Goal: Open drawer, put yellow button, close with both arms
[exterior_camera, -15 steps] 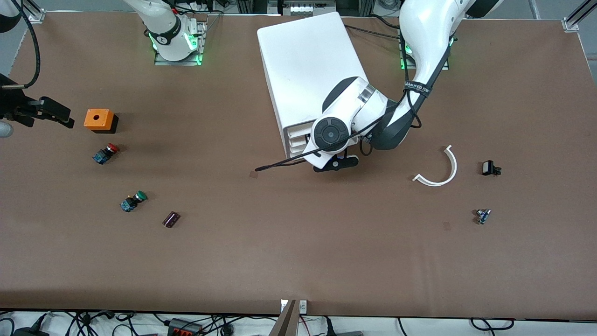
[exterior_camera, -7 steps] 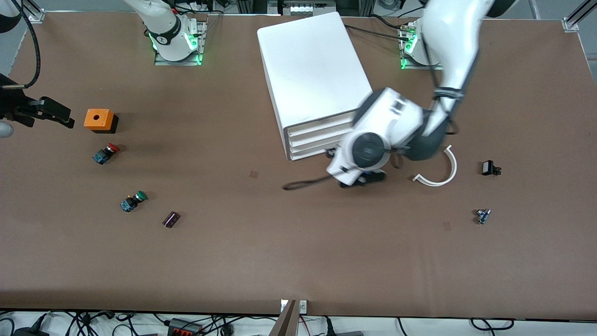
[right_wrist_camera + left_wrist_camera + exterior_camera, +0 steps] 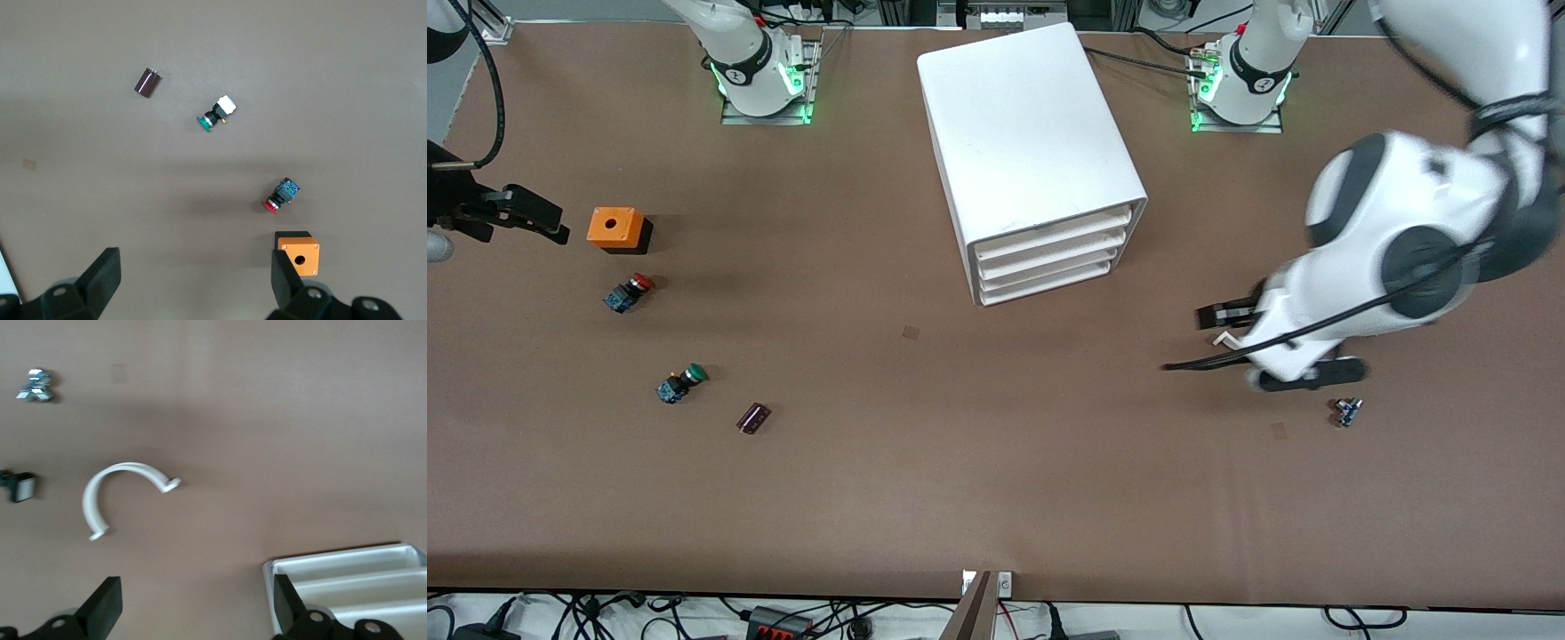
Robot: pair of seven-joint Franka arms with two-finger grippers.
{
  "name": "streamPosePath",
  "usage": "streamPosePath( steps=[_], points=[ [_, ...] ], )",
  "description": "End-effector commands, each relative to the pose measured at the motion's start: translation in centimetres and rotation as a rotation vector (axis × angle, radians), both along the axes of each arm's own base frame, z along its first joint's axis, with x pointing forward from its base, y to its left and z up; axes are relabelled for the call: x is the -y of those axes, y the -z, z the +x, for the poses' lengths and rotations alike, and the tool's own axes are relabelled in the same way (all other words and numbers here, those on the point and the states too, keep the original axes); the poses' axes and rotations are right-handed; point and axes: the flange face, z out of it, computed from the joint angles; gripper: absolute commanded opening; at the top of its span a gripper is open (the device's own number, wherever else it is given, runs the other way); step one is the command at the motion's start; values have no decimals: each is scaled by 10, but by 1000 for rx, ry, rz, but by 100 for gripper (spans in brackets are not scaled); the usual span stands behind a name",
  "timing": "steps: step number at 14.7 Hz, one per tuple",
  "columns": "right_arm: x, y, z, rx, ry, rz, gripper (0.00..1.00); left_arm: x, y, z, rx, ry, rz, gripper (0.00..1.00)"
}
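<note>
The white cabinet [image 3: 1032,133] stands mid-table, and its uppermost drawer [image 3: 1054,233] sits flush with the trays below it. The yellow button shows in no view. My left gripper [image 3: 1232,348] hangs open over the table at the left arm's end, above a white curved piece [image 3: 117,493]. In its wrist view the left gripper [image 3: 195,610] has only bare table between its fingers, with the cabinet's [image 3: 347,567] front at one side. My right gripper [image 3: 516,229] waits open and empty beside the orange box [image 3: 615,228]; its wrist view shows the right gripper [image 3: 195,277] the same way.
Toward the right arm's end lie a red-capped button [image 3: 630,292], a green-capped button [image 3: 681,383] and a dark cylinder [image 3: 753,417]. A small metal part [image 3: 1347,411] lies near the left hand. A small black part [image 3: 20,487] sits beside the curved piece.
The left arm has swung away from the cabinet's front toward its own end of the table, uncovering the shut drawers. The right arm has not moved.
</note>
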Motion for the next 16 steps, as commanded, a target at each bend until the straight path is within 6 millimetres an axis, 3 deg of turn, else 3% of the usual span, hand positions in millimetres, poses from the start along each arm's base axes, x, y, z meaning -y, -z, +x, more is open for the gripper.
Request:
streamPosePath(
  steps=[1, 4, 7, 9, 11, 16],
  points=[
    [0, 0, -3, 9, -3, -15, 100, -22, -42, -20, -10, 87, 9, 100],
    [-1, 0, -3, 9, -6, -15, 100, -57, -77, -32, 33, 164, -19, 100],
    [-1, 1, -2, 7, -5, -15, 100, -100, -95, -61, 107, 205, -8, 100],
    [-1, 1, -2, 9, -5, -15, 100, -110, -95, -83, 202, 219, -5, 100],
    [-2, 1, -1, 10, -6, -15, 100, -112, -95, -93, 270, 256, -2, 100],
    [-2, 4, -2, 24, -7, -15, 100, -103, -97, -100, 234, 272, 0, 100]
  ],
)
